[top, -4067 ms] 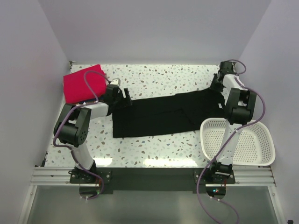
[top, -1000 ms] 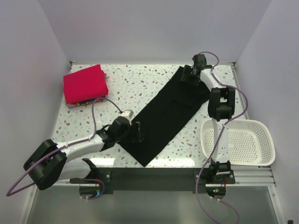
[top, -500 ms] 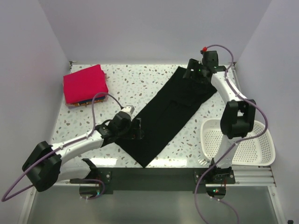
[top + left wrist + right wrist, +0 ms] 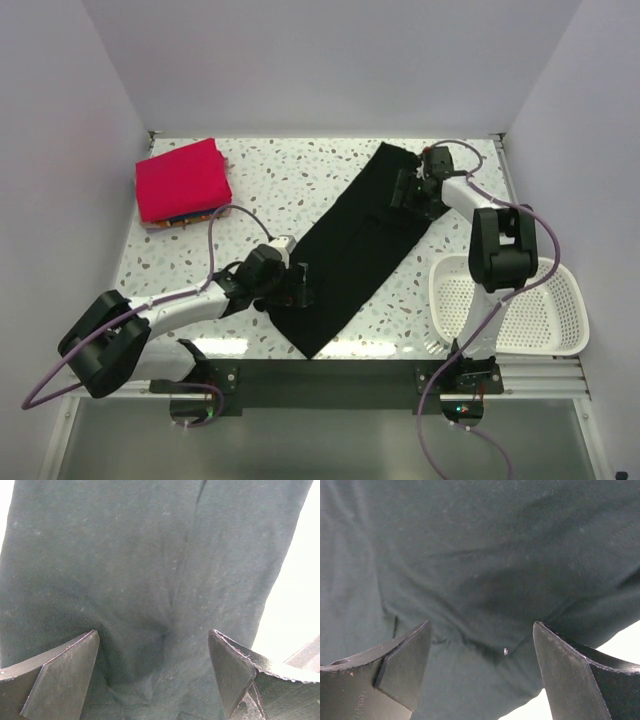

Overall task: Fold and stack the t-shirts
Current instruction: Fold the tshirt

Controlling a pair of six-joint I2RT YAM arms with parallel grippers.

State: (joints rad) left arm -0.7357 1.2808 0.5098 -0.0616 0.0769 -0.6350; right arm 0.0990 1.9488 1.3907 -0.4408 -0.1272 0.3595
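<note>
A black t-shirt [image 4: 360,245] lies folded into a long strip, running diagonally from the back right to the near middle of the table. My left gripper [image 4: 303,285] stands open over its near left edge, the black cloth [image 4: 150,580] filling the view between the spread fingers [image 4: 60,672]. My right gripper [image 4: 405,192] is open low over the strip's far end; dark cloth [image 4: 480,570] lies under its fingers [image 4: 402,657], nothing pinched. A bright pinkish-red folded t-shirt [image 4: 182,178] tops a stack at the back left, with coloured edges [image 4: 172,222] beneath.
A white mesh basket [image 4: 545,305] stands at the near right, beside the right arm's base. White side walls close in the speckled table [image 4: 300,180]. Purple cables loop off both arms.
The right gripper came down and back towards the near side onto the strip's far end. The left gripper edged right along the near edge. Four seconds back the shirt lay crosswise.
</note>
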